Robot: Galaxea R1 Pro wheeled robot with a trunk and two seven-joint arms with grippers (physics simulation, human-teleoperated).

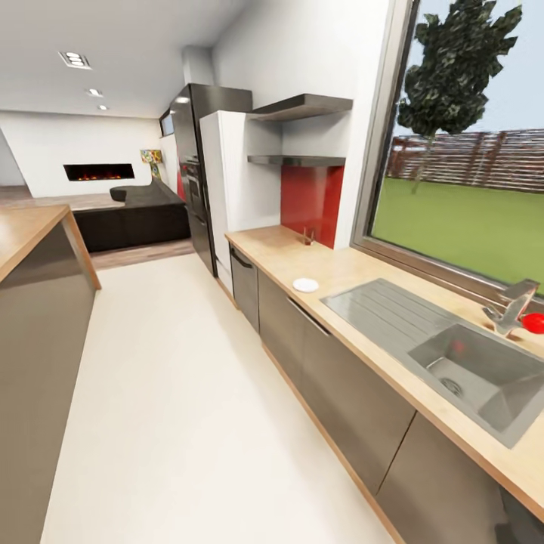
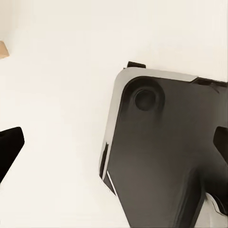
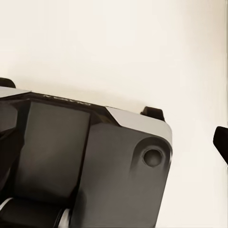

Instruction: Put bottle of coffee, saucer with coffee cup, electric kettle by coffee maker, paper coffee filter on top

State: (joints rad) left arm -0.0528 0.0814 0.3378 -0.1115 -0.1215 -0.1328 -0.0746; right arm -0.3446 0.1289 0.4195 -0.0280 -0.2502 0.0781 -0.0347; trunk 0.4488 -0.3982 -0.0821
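The kitchen countertop (image 1: pixel 355 268) runs along the right wall under the window. A small white saucer (image 1: pixel 305 285) lies on it near the front edge, left of the sink. Two dark grey kitchen shelf slabs (image 1: pixel 298 160) hang above the red backsplash, and I see nothing on them. A small tan object (image 1: pixel 306 236) that I cannot identify stands by the backsplash. The coffee maker, bottle of coffee, paper coffee filter, coffee cup and electric kettle are out of view. My left gripper (image 2: pixel 114 145) and right gripper (image 3: pixel 114 142) hang open over the white floor, holding nothing, above my own dark base.
A steel sink (image 1: pixel 461 363) with a faucet (image 1: pixel 514 302) and a red object (image 1: pixel 534 323) sits at the right. A wooden island block (image 1: pixel 34 302) stands at the left. White floor (image 1: pixel 174 378) runs between them towards a fridge (image 1: pixel 227 189) and a dark sofa (image 1: pixel 136 215).
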